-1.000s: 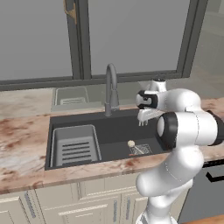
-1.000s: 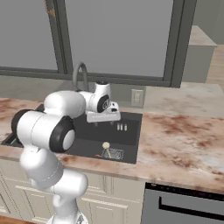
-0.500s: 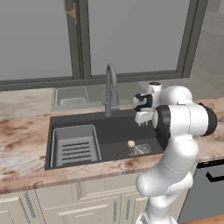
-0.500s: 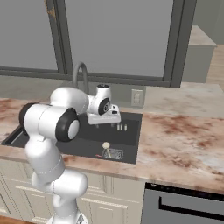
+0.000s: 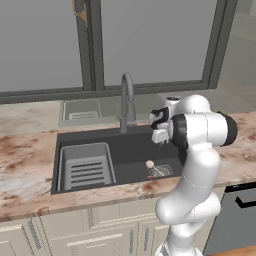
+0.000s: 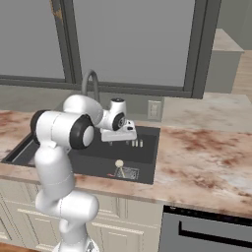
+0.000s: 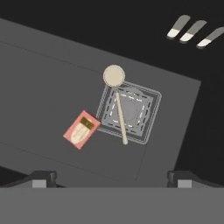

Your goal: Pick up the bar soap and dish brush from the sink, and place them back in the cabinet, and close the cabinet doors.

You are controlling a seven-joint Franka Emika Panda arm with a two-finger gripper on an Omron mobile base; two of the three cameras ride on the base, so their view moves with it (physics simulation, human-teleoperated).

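Both task things lie on the dark floor of the sink [image 5: 130,150], and the square drain grate [image 7: 129,112] there serves as the landmark. The dish brush [image 7: 118,100] lies flat across that grate, its round cream head just past one edge and its thin pale handle running over the grate's middle to the opposite edge. The bar soap [image 7: 82,129] lies flat just beside the grate, off the handle end of the brush and apart from it. The gripper [image 7: 111,178] hangs above the grate with its jaws spread wide and nothing between them. The soap looks like a light, stiff little block, probably slick, so a hold across its two short sides, low and centred, seems safest against it squirting out. The brush looks light and rigid; its handle is thin and lies tight to the grate, so pinching mid-handle across its width, or taking the thicker head, should give firmer purchase.
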